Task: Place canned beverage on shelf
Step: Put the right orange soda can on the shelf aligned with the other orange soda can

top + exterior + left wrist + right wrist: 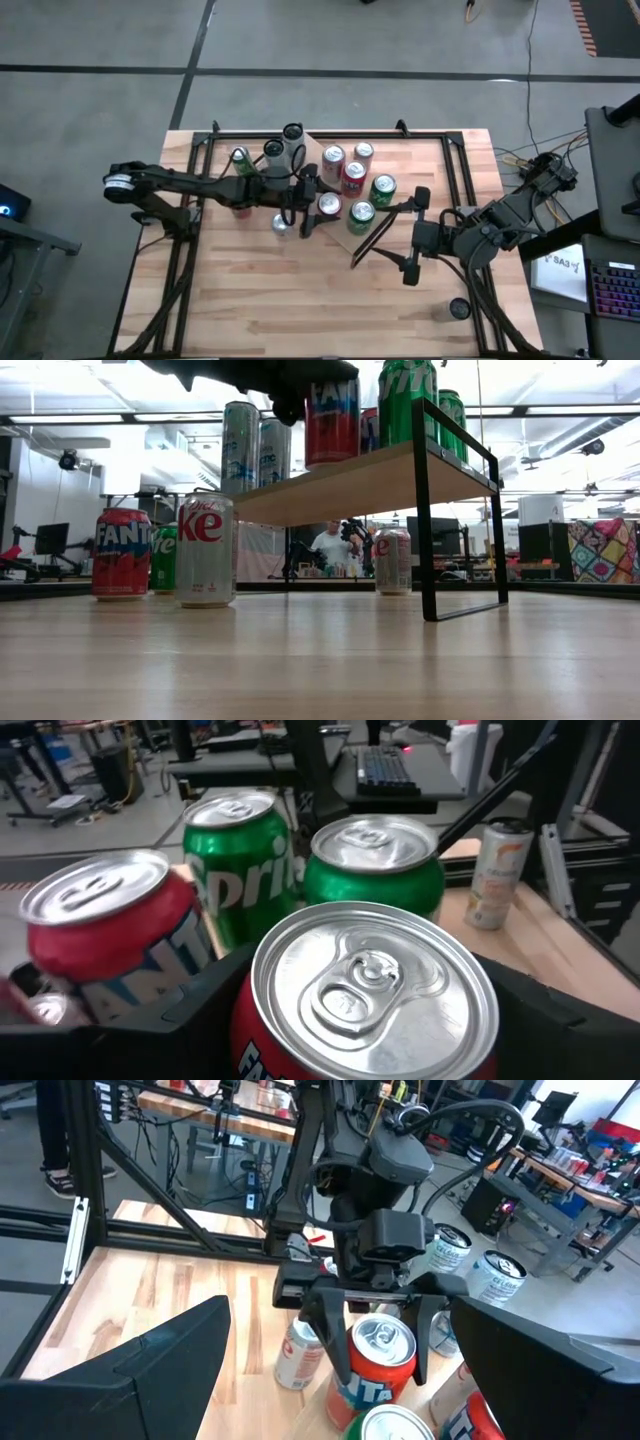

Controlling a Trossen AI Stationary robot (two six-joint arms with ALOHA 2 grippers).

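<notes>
The shelf (350, 485) stands mid-table and carries several cans, among them two green Sprite cans (240, 860) and a red Fanta can (100, 930). My left gripper (318, 205) reaches in from the table's left and is shut on another red Fanta can (375, 990) at about the middle of the shelf's near long edge. On the table to the shelf's left stand a Diet Coke can (205, 550), a Fanta can (121, 553) and a green can (163, 557). My right gripper (400, 233) hangs open to the right of the shelf, holding nothing. My left gripper pinches the red Fanta can between its two fingers (325, 1330), one on each side of the can's wall (378, 1370) just below the rim. The fingers come in about level from the table's left. The can is upright; I cannot tell whether its base rests on the shelf board.
Two tall slim cans (283, 143) stand at the shelf's far left end. Another can (392, 560) stands on the table behind the shelf. The shelf's black end frame (425, 510) rises at its right end. Bare tabletop (300, 300) lies toward the near edge.
</notes>
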